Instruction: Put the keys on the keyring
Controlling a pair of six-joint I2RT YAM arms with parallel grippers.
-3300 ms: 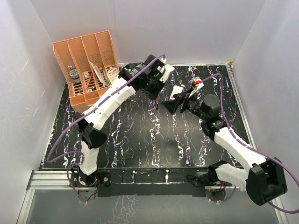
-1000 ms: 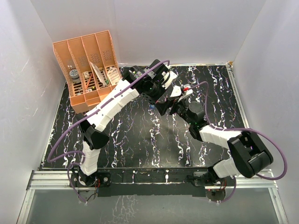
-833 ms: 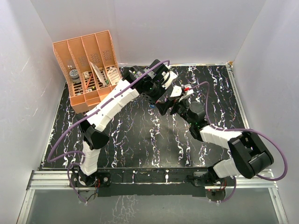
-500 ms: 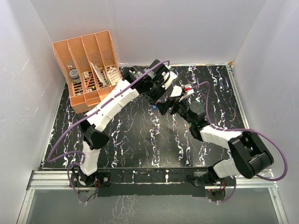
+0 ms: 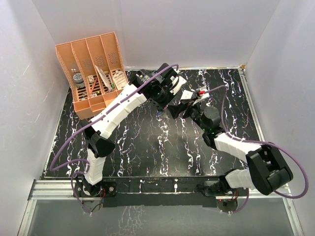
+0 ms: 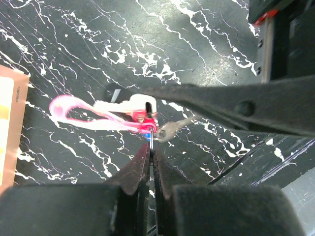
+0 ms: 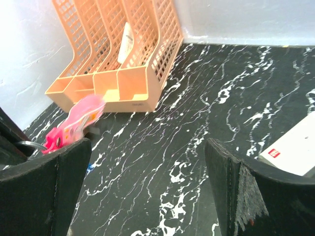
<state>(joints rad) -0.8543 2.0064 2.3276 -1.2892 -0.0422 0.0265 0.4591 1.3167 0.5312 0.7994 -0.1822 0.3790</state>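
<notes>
Currently, the black marbled table (image 5: pixel 147 142) is occupied at its far left by an orange file organiser (image 5: pixel 93 69). The left arm (image 5: pixel 118 105) and the right arm (image 5: pixel 231 142) are both extended to the far centre, where the two tools meet above the surface. A white box (image 7: pixel 295 147) is seen at the right edge of the right wrist view.

The left gripper (image 6: pixel 151 147) is closed, and the thin metal ring (image 6: pixel 152 131) of the keyring is pinched edge-on between its tips. The pink strap fob (image 6: pixel 78 110) is carried out to the left of the ring, clear of the table. The right gripper (image 7: pixel 147 187) is spread wide with nothing held, and one of its fingers (image 6: pixel 236 105) is positioned just beside the ring.

A silver key (image 6: pixel 171 130) is seen touching or nearly touching the ring; whether it is threaded cannot be told. A small blue piece (image 6: pixel 147 136) shows just below the ring; its support cannot be told.

The keys are judged light, stiff and slippery. A hold on the blade is advised, so that the head hole is left clear. The ring is judged springy and hard to part. The strap is soft and gives no firm purchase.
</notes>
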